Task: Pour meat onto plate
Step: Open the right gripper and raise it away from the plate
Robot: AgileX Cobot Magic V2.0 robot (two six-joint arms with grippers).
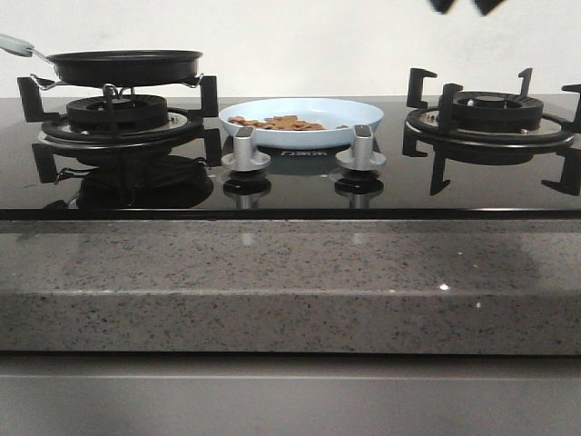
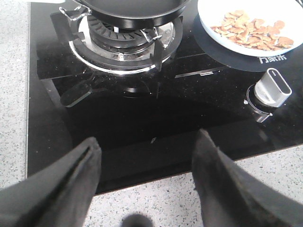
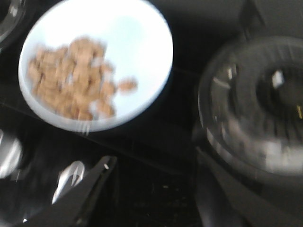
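The pale blue plate (image 1: 304, 116) sits at the middle back of the black stove top, between the two burners. The orange-brown meat pieces (image 1: 277, 123) lie on it. Plate (image 2: 284, 14) and meat (image 2: 251, 30) also show in the left wrist view, and blurred in the right wrist view, plate (image 3: 137, 42) and meat (image 3: 73, 80). My left gripper (image 2: 147, 156) is open and empty above the stove's front edge. My right gripper (image 3: 154, 163) is open and empty, high above the stove between plate and right burner; its tips (image 1: 467, 5) show at the top of the front view.
A black frying pan (image 1: 125, 64) with a pale handle rests on the left burner (image 1: 118, 113). The right burner (image 1: 490, 113) is bare. Two silver knobs (image 1: 245, 150) (image 1: 361, 148) stand in front of the plate. A speckled stone counter (image 1: 290, 272) runs along the front.
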